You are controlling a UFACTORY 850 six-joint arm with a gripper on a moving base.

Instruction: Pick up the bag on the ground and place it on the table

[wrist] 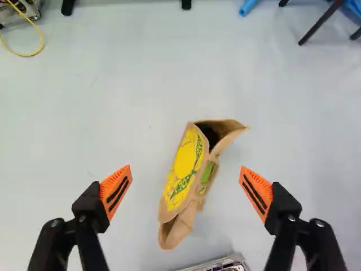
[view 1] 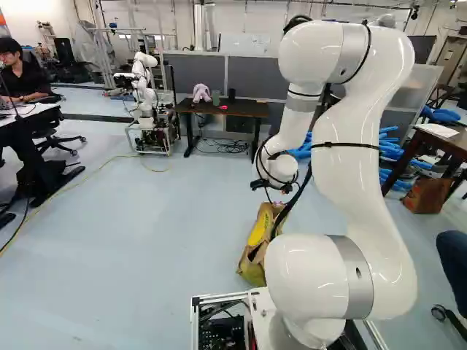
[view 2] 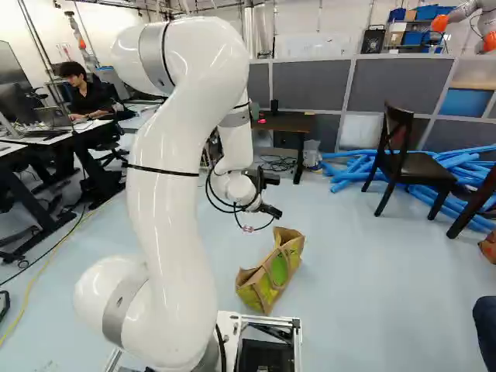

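Observation:
In the left base view my gripper (view 1: pixel 274 185) hangs above the floor; the right base view shows it (view 2: pixel 271 194) over and slightly short of touching anything. Below it a brown paper bag with yellow and green print (view 2: pixel 271 271) lies on the floor, also visible in the left base view, partly behind my arm. In the wrist view my gripper (wrist: pixel 186 189) stands wide open, with the bag (wrist: pixel 183 169) below and between the fingers, not touched. A dark table (view 1: pixel 230 109) stands farther off, holding a pink-grey plush thing (view 1: pixel 201 92) and small items.
Another robot (view 1: pixel 146 95) is left of the table. Blue tubes (view 2: pixel 449 174) and a dark chair (view 2: pixel 399 159) stand at the right of the right base view. A brown table (view 1: pixel 438 146) stands at the right of the left base view, a brown bag (view 1: pixel 427 195) beneath it.

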